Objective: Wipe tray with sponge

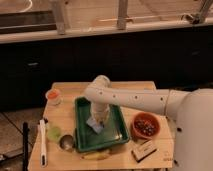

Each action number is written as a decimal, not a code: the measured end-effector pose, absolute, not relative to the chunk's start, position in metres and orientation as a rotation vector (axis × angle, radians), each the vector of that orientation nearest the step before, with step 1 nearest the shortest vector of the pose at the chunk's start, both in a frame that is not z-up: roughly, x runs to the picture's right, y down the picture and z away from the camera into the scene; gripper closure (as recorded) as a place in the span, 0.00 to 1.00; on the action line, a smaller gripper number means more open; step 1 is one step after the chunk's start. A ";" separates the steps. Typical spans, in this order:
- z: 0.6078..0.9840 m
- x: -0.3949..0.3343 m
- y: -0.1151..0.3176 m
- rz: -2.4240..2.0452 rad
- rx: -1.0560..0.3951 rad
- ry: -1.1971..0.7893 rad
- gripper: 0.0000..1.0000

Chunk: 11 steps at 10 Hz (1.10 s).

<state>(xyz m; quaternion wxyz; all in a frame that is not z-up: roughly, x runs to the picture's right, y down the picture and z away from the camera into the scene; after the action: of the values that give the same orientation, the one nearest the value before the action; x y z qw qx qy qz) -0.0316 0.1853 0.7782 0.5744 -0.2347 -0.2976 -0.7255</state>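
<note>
The tool point(98, 118) held the sponge point(93, 126) inside the tray point(79, 131). Hard wiping could skid the tray into the bowl point(145, 125) beside it.

We see the robot's white arm point(135, 97) reach from the right across a wooden table point(135, 88), its gripper point(98, 118) pointing down inside the dark green tray point(81, 131). A pale-blue sponge point(93, 125) is held in the gripper's tip. To the right of the tray stands a round orange-brown bowl point(145, 125), with a tan-and-white block point(144, 150) in front of it. To the left we note an orange-topped cup point(52, 95), a green object point(53, 133), a round metal thing point(66, 142) and a long white utensil point(42, 142). A yellow item point(97, 155) lies just in front of the tray.
</note>
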 end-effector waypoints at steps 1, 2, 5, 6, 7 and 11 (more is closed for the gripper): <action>0.775 -0.040 0.189 -1.723 -0.529 -0.721 0.97; 0.768 -0.043 0.196 -1.739 -0.522 -0.737 0.97; 0.749 -0.036 0.220 -1.750 -0.529 -0.766 0.97; 0.747 -0.025 0.224 -1.735 -0.536 -0.765 0.97; 0.747 -0.012 0.224 -1.713 -0.538 -0.758 0.97; 0.767 0.008 0.204 -1.670 -0.509 -0.736 0.97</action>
<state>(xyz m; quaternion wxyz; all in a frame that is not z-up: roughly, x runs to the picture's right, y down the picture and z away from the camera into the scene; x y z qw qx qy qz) 0.0077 0.2041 0.7672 0.5837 -0.2181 -0.3154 -0.7157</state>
